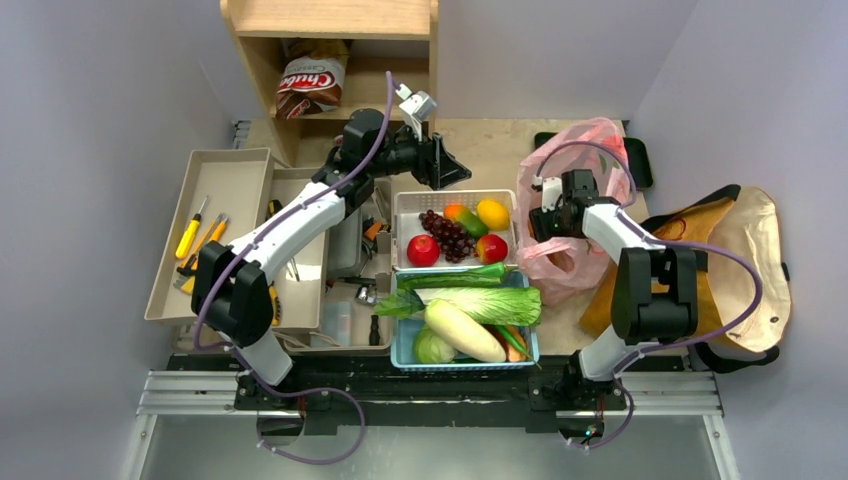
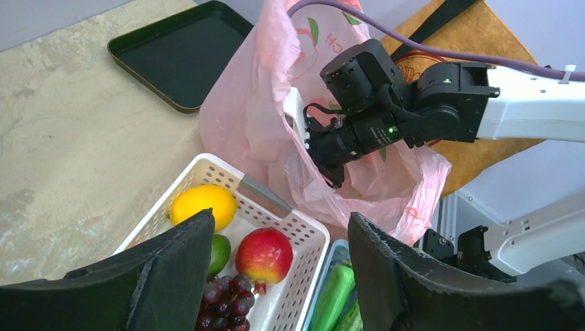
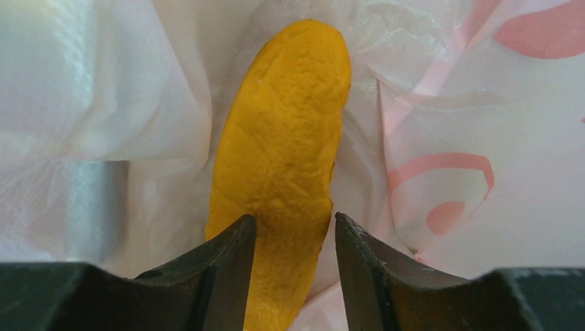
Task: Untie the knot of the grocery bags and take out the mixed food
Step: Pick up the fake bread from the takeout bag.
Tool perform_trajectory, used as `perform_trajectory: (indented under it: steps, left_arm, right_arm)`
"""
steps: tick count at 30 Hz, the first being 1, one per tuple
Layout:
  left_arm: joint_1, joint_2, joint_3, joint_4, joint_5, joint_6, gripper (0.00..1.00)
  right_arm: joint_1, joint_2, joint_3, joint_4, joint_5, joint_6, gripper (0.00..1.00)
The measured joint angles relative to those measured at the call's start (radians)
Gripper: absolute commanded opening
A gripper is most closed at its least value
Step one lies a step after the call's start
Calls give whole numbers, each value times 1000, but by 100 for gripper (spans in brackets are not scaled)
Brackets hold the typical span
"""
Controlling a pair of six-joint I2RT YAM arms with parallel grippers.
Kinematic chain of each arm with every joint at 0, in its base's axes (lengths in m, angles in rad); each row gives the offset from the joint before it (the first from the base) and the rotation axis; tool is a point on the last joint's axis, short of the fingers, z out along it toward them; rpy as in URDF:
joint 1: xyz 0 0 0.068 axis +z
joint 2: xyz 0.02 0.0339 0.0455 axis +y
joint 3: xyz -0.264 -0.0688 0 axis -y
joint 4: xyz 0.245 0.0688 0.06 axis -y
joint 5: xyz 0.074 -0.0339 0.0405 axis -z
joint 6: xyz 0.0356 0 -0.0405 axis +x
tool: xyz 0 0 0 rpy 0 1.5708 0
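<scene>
At the far edge of the desk [image 1: 490, 145] I see a wooden shelf [image 1: 330, 20] with a brown Chubs bag [image 1: 310, 85] in its open compartment. Along the left edge lies a beige tray [image 1: 235, 185] holding yellow-handled screwdrivers [image 1: 190, 235]. A dark tray [image 2: 183, 58] sits flat near the far right corner. In the middle, a white basket [image 1: 405, 225] touches a blue basket [image 1: 465, 365] set toward the near edge, and a round green cabbage [image 1: 432, 347] lies in the blue one. A beige cloth tote [image 1: 760, 250] lies at the right edge.

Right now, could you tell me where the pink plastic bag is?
In the top view, the pink plastic bag lies right of the white fruit basket, with the right gripper inside its mouth.
</scene>
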Motion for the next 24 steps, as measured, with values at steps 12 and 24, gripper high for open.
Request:
perform_trajectory:
  steps: [12, 24]
  left_arm:
    - [0, 28, 50, -25, -3, 5, 67]
    - [-21, 151, 208, -108, -27, 64, 71]
  right_arm:
    - [1, 10, 0, -4, -24, -1, 0]
    - [1, -334, 29, -144, -15, -38, 0]
